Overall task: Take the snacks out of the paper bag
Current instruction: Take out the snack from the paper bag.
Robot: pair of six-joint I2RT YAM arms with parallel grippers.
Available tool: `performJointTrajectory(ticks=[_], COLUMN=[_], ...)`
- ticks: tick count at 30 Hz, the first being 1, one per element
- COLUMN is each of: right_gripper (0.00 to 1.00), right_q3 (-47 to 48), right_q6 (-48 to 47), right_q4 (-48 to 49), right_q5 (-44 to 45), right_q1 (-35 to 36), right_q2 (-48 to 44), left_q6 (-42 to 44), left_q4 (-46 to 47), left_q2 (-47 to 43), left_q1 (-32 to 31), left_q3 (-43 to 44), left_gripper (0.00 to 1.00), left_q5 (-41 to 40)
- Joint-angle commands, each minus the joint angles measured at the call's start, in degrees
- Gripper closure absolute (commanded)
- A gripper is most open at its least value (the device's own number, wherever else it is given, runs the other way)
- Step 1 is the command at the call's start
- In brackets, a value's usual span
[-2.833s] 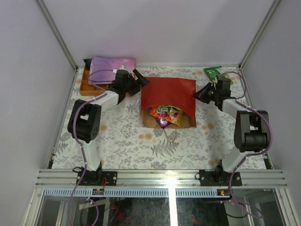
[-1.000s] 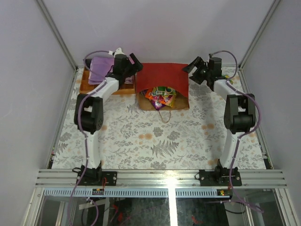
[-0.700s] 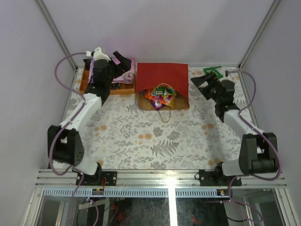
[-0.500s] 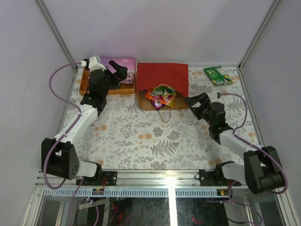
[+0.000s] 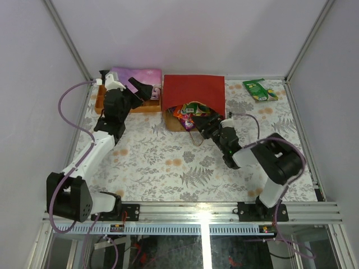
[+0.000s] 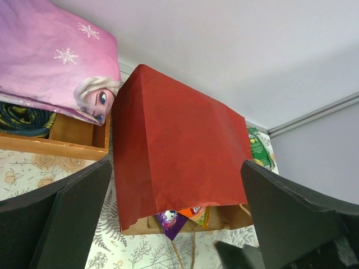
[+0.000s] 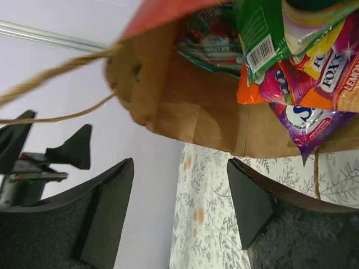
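The red paper bag (image 5: 193, 92) lies flat on the tabletop (image 5: 168, 168), its mouth facing the arms, and the snacks (image 5: 189, 114) in that mouth are just ahead of the nearer right gripper (image 5: 207, 123), wide and empty, while the left gripper (image 5: 143, 91), also wide, hovers beside the bag.

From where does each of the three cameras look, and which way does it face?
Top external: above and behind the bases, looking down on the table; left arm and right arm show, near the bag.
Left wrist: on the left arm, facing the bag's red side and the cloth; left gripper open.
Right wrist: low, facing the bag's mouth and snacks; right gripper open.
Shared: both wrist views show bag and snacks.
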Motion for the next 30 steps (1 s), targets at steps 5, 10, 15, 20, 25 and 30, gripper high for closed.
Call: performJointTrajectory(ticks=[5, 10, 15, 20, 25, 30], right_gripper=[0.25, 0.24, 0.24, 0.24, 0.25, 0.28], right_q3=[11.1, 15.4, 20.4, 22.0, 19.0, 20.1], right_q6=[7.2, 8.2, 10.1, 11.6, 11.8, 11.3], right_q4=[19.9, 18.4, 15.2, 13.9, 11.6, 11.0], right_q5=[8.4, 13.8, 16.2, 17.0, 18.8, 20.4], right_q1=[1.9, 1.8, 1.5, 1.4, 1.5, 1.4], right_q2=[18.0, 23.2, 28.1, 30.5, 28.7, 29.7], left_q6=[-0.1, 0.8, 0.5, 0.7, 0.3, -0.3], left_q4=[4.3, 4.5, 4.5, 4.3, 4.9, 5.3], left_q2=[-2.4, 0.3, 2.9, 3.0, 3.2, 4.4], left_q1=[0.6, 1.3, 2.2, 3.1, 3.5, 3.8], left_q3=[-1.9, -1.5, -0.6, -0.9, -1.4, -1.4], left_gripper=[0.0, 0.0, 0.0, 0.0, 0.0, 0.0], left_q5=[1.5, 1.1, 2.3, 2.3, 2.5, 3.5])
